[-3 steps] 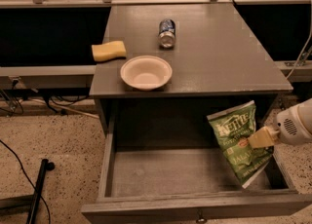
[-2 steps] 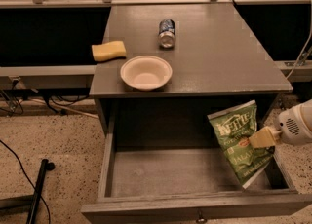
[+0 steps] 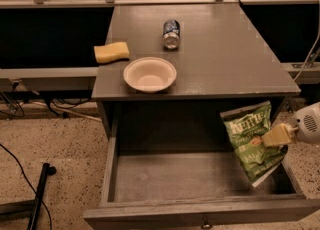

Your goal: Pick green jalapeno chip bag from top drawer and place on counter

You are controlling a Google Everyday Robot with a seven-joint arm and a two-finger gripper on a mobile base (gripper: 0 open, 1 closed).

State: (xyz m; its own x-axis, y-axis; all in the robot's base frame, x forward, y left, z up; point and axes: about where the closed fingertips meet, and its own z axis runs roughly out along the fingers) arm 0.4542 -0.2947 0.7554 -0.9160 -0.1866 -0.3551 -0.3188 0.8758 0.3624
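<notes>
A high front camera looks down on the counter [image 3: 225, 49] and open top drawer [image 3: 150, 215], gripper [image 3: 274, 137] at view's right.

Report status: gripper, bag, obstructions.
Gripper right of top drawer, shut on green jalapeno chip bag. Bag tilted over drawer's right end, below counter edge. Bowl, sponge, can on counter's left half.

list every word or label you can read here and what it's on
"KETTLE": white letters on the crinkly green chip bag, held by the tool at right, over the open grey drawer.
Smaller print lower on that bag: too blurred to read.
Label of the blue and silver can on the dark-grey counter: too blurred to read.
</notes>
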